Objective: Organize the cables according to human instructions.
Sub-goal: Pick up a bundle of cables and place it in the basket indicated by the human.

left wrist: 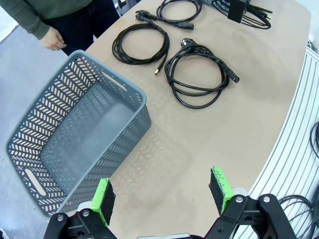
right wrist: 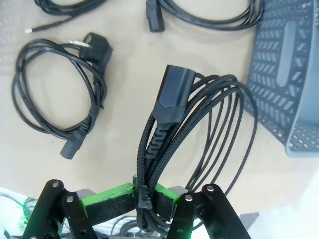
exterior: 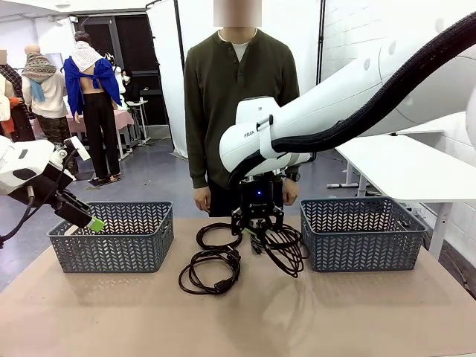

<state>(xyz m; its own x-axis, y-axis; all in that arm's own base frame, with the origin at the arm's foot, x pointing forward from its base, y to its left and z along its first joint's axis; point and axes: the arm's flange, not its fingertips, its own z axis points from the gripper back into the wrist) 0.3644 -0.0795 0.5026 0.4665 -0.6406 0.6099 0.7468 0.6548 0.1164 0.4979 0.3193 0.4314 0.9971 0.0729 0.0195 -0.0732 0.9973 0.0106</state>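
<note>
Shows a tan bench [exterior: 335, 312] with a grey basket at each end and four coiled black cables. Grips one braided cable [right wrist: 172, 94] in the right jaws, pressed together on its bundled neck, plug and loops hanging just above the bench, close beside the right basket [exterior: 364, 253] yet outside it. Leaves three more coils flat on the bench between the baskets: a round-plug coil [left wrist: 197, 74], a thin coil [left wrist: 141, 44] and a far coil [left wrist: 179, 9]. Holds the left jaws spread wide and empty above the bench, beside the left basket [left wrist: 50, 114]. Faces a person [exterior: 238, 97] at the far side, arms down, no pointing seen; cannot tell the wanted basket.

Seems to call next for carrying the held coil into a basket. Lift enough to clear the rim with the lowest loop. Move over the basket's middle before lowering. Lower well inside to avoid draping a loop over the wall, then spread the jaws. Watch for snagging or dragging the neighbouring coils with the dangling loops.
</note>
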